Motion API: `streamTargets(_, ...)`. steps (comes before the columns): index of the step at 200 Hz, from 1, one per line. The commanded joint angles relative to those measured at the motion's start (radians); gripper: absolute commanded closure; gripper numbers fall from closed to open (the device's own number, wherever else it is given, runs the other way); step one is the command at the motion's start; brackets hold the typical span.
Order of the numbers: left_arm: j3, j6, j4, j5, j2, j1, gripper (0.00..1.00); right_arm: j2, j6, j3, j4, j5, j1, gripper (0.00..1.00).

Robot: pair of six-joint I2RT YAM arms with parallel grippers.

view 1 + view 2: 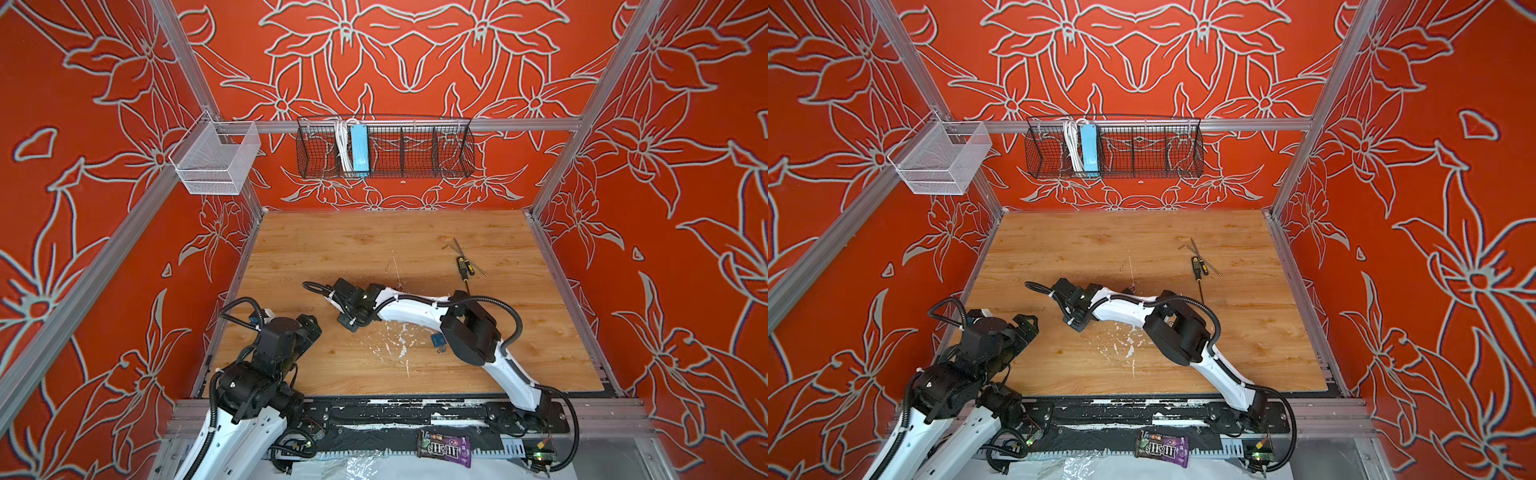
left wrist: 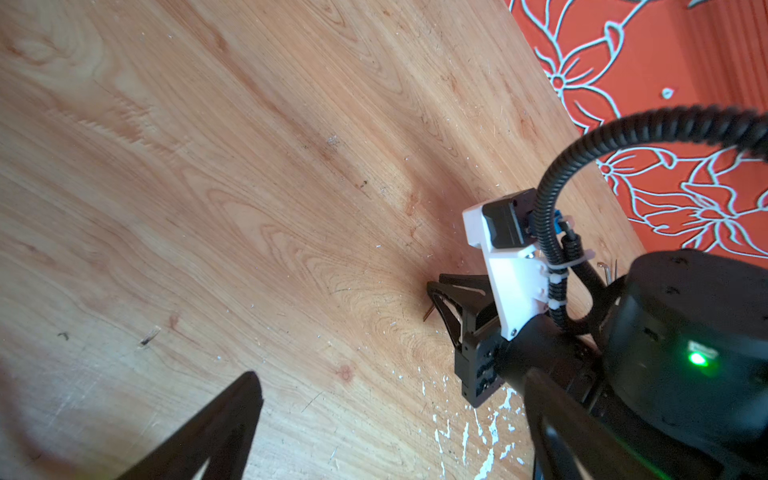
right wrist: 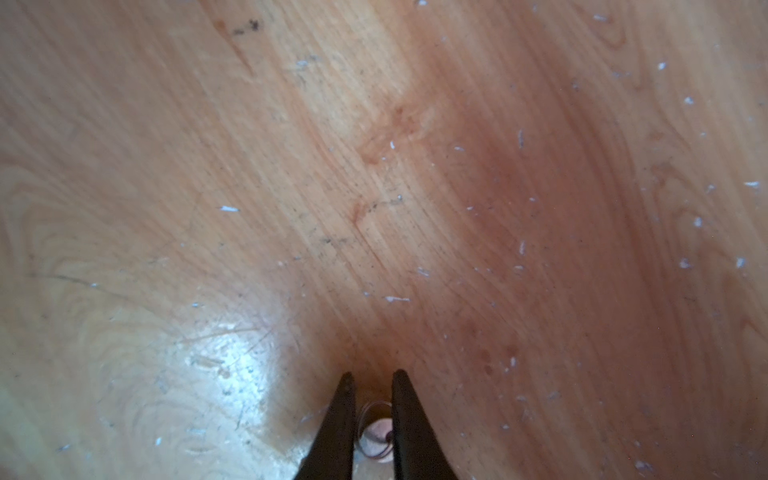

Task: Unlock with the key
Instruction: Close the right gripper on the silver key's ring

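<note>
The two black fingers [image 3: 343, 415] of the right gripper [image 3: 371, 376] stand close together, tips down on the wooden table [image 3: 374, 166]. The round copper-coloured head of the key [image 3: 376, 434] sits between them. As far as the right wrist view shows, they stand on both sides of it but have not yet closed on it. A thin wire ring [image 3: 365, 409] hangs in the head, in the same gap. In the left wrist view a short piece of the blade seems to stick out beside the fingers, tilted off the wood.

I judge the key to be small, light and stiff, thin smooth metal, so it can easily turn or slip in the pinch. The glossy table also gives little friction. The head is the right place to hold, because the blade is then free for the lock. The ring can come between finger and metal and weaken the grip.

Further out, a small blue thing [image 1: 437, 340], probably the padlock, lies on the table under the elbow of the right arm, well apart from the key. It also looks light and may slide when the key pushes in. The left gripper [image 2: 392, 376] hovers near the left edge of the table with its fingers spread wide, holding nothing.
</note>
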Motion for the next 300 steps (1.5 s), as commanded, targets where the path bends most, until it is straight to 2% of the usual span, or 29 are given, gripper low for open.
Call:
streamTargets(1,-0.006,-0.010,0.013,-0.008,0.006,0.008,0.02,0.002,0.012,0.014,-0.037,0.039,-0.001,0.80)
streamTargets(27,-0.008,-0.008,0.016,-0.008,0.007,0.008,0.02,0.005,0.028,0.012,-0.047,0.017,-0.001,0.74)
streamTargets(66,-0.015,-0.010,0.021,-0.002,0.006,0.008,0.02,-0.005,0.059,-0.010,-0.047,0.012,-0.001,0.69)
streamTargets(128,-0.024,-0.023,0.024,0.011,-0.005,0.008,0.02,-0.041,0.101,-0.084,-0.019,-0.009,0.001,0.71)
streamTargets(175,-0.031,-0.025,0.048,0.019,0.004,0.008,0.02,-0.049,0.111,-0.106,-0.019,0.006,0.001,0.77)
streamTargets(281,-0.041,-0.030,0.064,0.023,0.003,0.008,0.02,-0.077,0.106,-0.103,0.001,0.033,-0.001,1.00)
streamTargets(300,-0.035,-0.023,0.067,0.025,0.006,0.008,0.02,-0.095,0.103,-0.113,0.017,0.031,-0.003,1.00)
